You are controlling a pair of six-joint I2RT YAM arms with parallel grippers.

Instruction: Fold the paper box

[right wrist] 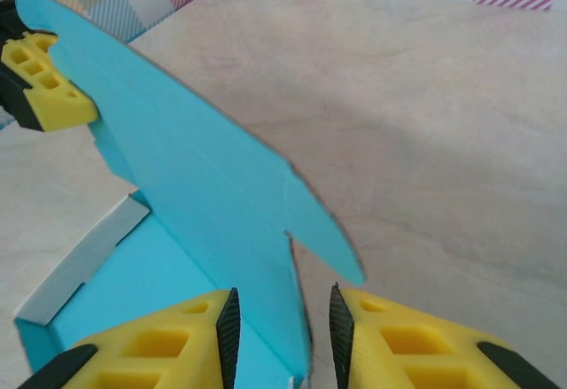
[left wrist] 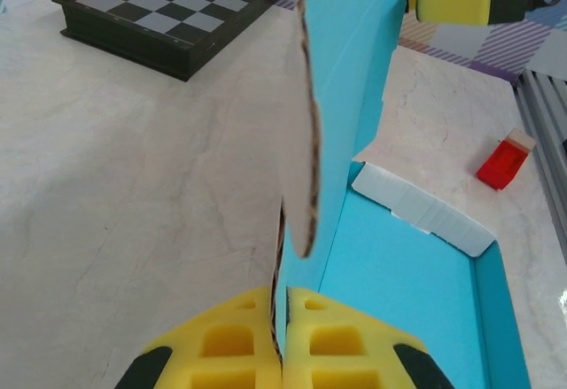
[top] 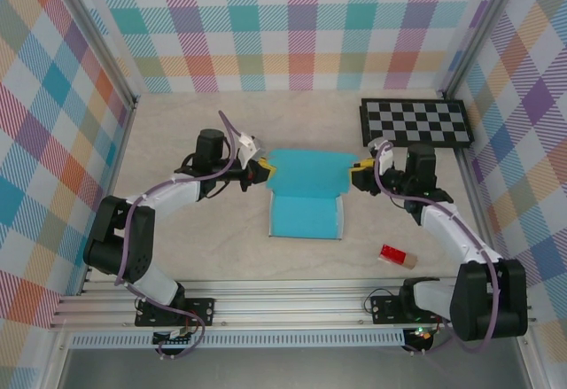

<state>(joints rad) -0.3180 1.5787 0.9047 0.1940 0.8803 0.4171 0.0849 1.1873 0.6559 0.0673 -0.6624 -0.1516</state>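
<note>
- My left gripper is clamped tight on the left edge of the box, holding the back panel upright so it can fold.
- My right gripper straddles the box's right flap with its jaws apart. The card sits in the gap and is not pinched yet.
- The box sits between my two grippers, teal face up, with its base flat.
- The checkerboard is beyond the box's far right, and the red block is off its near right. Both are well apart from it.
- My guess is the right gripper needs a grip so that both sides of the box move evenly.
</note>
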